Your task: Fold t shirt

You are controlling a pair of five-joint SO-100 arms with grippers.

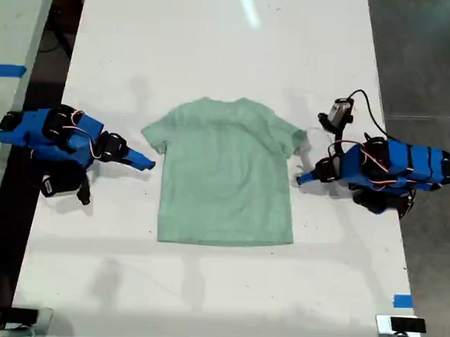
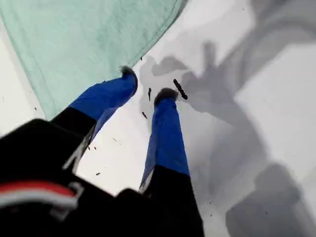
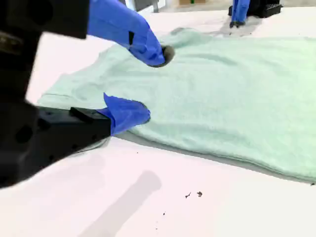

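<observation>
Across the middle of the white surface [image 1: 214, 42], the t shirt [image 1: 226, 172] lies spread flat and face up. Its round neck points toward the top of the exterior view, both short sleeves are out to the sides and the hem runs straight. It is plain pale mint green with no folds.

One blue arm [image 1: 60, 137] lies at the exterior view's left, its tip just beside the sleeve there. Another blue arm [image 1: 391, 168] lies at the exterior view's right, its tip just beside the shirt's edge below that sleeve. I cannot tell from the wrist views which arm is which.

My first hand [image 2: 147, 84] is released and grasps nothing. Its two blue fingers are spread over bare surface, and one dark tip sits at the curved edge of the cloth.

My second hand [image 3: 154, 84] is also released, jaws partly open. Both fingers hover above the table just short of the shirt's near edge, with no cloth pinched between them.
</observation>
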